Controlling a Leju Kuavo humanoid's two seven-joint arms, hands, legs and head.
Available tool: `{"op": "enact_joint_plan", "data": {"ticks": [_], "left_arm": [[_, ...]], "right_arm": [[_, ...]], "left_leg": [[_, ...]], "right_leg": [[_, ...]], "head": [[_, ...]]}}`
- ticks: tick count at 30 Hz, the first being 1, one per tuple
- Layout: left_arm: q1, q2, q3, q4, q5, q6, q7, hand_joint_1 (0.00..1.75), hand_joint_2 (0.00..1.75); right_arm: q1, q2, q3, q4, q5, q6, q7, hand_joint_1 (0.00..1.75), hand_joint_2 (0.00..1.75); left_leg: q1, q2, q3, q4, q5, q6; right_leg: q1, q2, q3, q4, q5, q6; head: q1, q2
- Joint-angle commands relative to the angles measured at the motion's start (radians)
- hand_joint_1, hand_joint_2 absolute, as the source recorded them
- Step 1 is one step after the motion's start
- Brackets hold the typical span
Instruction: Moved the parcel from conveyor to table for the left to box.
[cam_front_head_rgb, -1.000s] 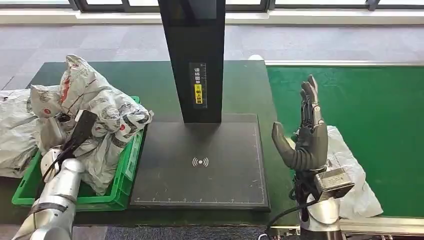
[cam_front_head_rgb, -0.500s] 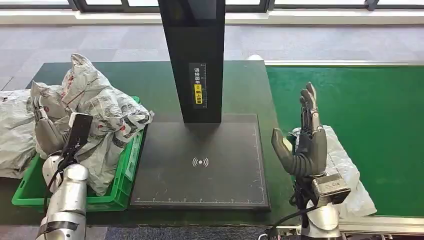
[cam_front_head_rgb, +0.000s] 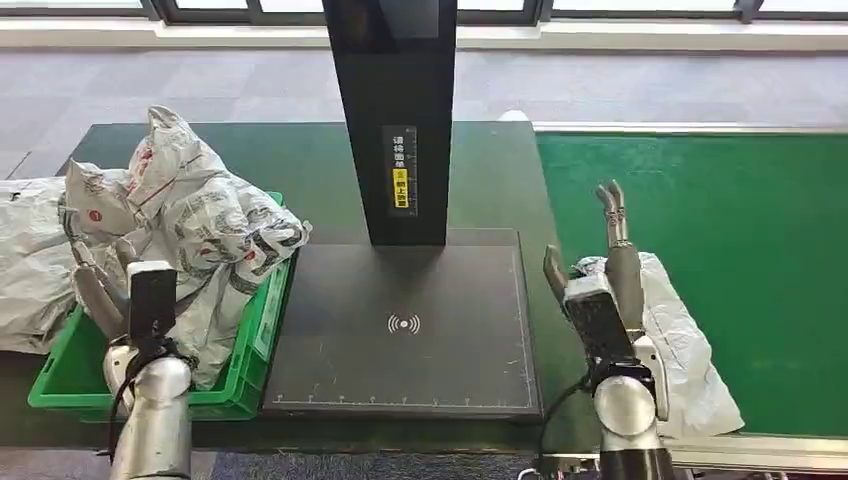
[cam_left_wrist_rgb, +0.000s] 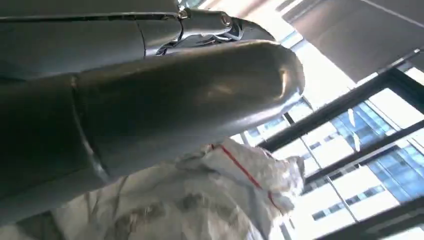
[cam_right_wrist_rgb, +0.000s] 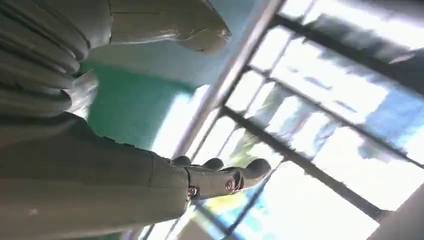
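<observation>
Parcel (cam_front_head_rgb: 680, 345), a white crumpled bag, lies on the green conveyor (cam_front_head_rgb: 760, 250) at its near edge, just beside the right hand (cam_front_head_rgb: 610, 275). That hand stands upright between the parcel and the black scanner pad (cam_front_head_rgb: 400, 330), fingers (cam_front_head_rgb: 615, 215) stretched out and apart from the thumb, holding nothing; the hand looks to brush the parcel's near side, though contact cannot be told. On the other side, the left hand (cam_front_head_rgb: 100, 285) is raised at the green box (cam_front_head_rgb: 240, 370), fingers loosely apart and empty, against a heap of grey printed bags (cam_front_head_rgb: 200, 220) filling that box. Further back, the table (cam_front_head_rgb: 300, 160) carries a black upright post (cam_front_head_rgb: 395, 110).
</observation>
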Motion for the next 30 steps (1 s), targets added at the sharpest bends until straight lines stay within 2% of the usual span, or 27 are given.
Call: {"op": "enact_joint_plan", "data": {"ticks": [1, 3, 4, 5, 7, 17, 20, 26, 27, 29, 30], "left_arm": [[0.025, -0.062, -0.126, -0.024, 0.166, -0.058, -0.078, 0.0, 0.0], [0.016, -0.071, -0.132, -0.029, 0.175, -0.042, -0.094, 0.0, 0.0], [0.019, -0.074, -0.136, -0.038, 0.169, -0.032, -0.097, 0.0, 0.0], [0.021, -0.076, -0.145, -0.05, 0.163, -0.034, -0.089, 0.0, 0.0], [0.018, -0.08, -0.148, -0.06, 0.164, -0.032, -0.085, 0.0, 0.0], [0.027, -0.081, -0.142, -0.075, 0.169, -0.029, -0.078, 0.0, 0.0], [0.037, -0.084, -0.139, -0.078, 0.173, -0.034, -0.074, 0.0, 0.0], [0.008, -0.074, -0.15, -0.024, 0.177, -0.046, -0.076, 0.0, 0.0], [0.002, -0.072, -0.155, -0.011, 0.18, -0.046, -0.079, 0.0, 0.0], [-0.003, -0.069, -0.162, 0.013, 0.186, -0.042, -0.086, 0.0, 0.0], [-0.004, -0.069, -0.163, 0.017, 0.189, -0.04, -0.088, 0.0, 0.0]], "right_arm": [[-0.267, -0.2, -0.478, 0.935, 0.224, -0.156, 0.16, 0.0, 1.75], [-0.277, -0.225, -0.53, 1.011, 0.268, -0.21, 0.217, 0.0, 1.75], [-0.279, -0.229, -0.547, 1.026, 0.271, -0.213, 0.226, 0.0, 1.75], [-0.275, -0.242, -0.553, 1.048, 0.32, -0.217, 0.299, 0.0, 1.75], [-0.268, -0.248, -0.572, 1.055, 0.343, -0.193, 0.336, 0.0, 1.75], [-0.28, -0.246, -0.593, 1.052, 0.376, -0.184, 0.364, 0.0, 1.75], [-0.307, -0.265, -0.641, 1.062, 0.432, -0.176, 0.424, 0.0, 1.75], [-0.335, -0.244, -0.642, 1.111, 0.479, -0.087, 0.366, 0.0, 1.75], [-0.347, -0.223, -0.634, 1.112, 0.491, -0.094, 0.359, 0.0, 1.75], [-0.384, -0.165, -0.624, 1.113, 0.484, -0.095, 0.259, 0.0, 1.75], [-0.391, -0.15, -0.621, 1.113, 0.485, -0.099, 0.261, 0.0, 1.75]], "left_leg": [[0.002, -0.005, 0.003, -0.001, 0.002, 0.003], [0.001, -0.01, 0.001, -0.001, 0.003, 0.006], [0.001, -0.011, -0.001, 0.001, 0.003, 0.006], [0.0, -0.012, 0.0, -0.001, 0.004, 0.007], [0.0, -0.011, 0.0, 0.0, 0.003, 0.006], [-0.001, -0.007, -0.002, 0.001, 0.002, 0.006], [-0.001, -0.006, -0.002, 0.0, 0.002, 0.006], [-0.001, -0.006, -0.002, 0.001, 0.002, 0.006], [0.0, -0.006, -0.002, 0.001, 0.002, 0.006], [-0.001, -0.003, -0.001, 0.001, 0.002, 0.006], [-0.001, 0.0, -0.001, 0.001, 0.002, 0.006]], "right_leg": [[0.002, -0.007, 0.007, -0.005, 0.001, 0.002], [0.001, -0.011, 0.008, -0.006, 0.002, 0.004], [0.001, -0.012, 0.007, -0.005, 0.002, 0.004], [0.001, -0.013, 0.008, -0.007, 0.003, 0.005], [0.0, -0.011, 0.007, -0.006, 0.002, 0.005], [0.001, -0.007, 0.003, -0.004, 0.002, 0.004], [0.0, -0.006, 0.003, -0.004, 0.002, 0.004], [-0.001, -0.006, 0.004, -0.005, 0.003, 0.005], [0.0, -0.006, 0.003, -0.004, 0.003, 0.005], [0.0, -0.003, 0.004, -0.005, 0.004, 0.004], [0.0, 0.0, 0.003, -0.004, 0.004, 0.004]], "head": [[0.0, 0.0], [0.0, 0.0], [0.0, 0.0], [0.0, 0.0], [0.0, 0.0], [0.0, 0.0], [0.0, 0.0], [0.0, 0.0], [0.0, 0.0], [0.0, 0.0], [0.0, 0.0]]}}
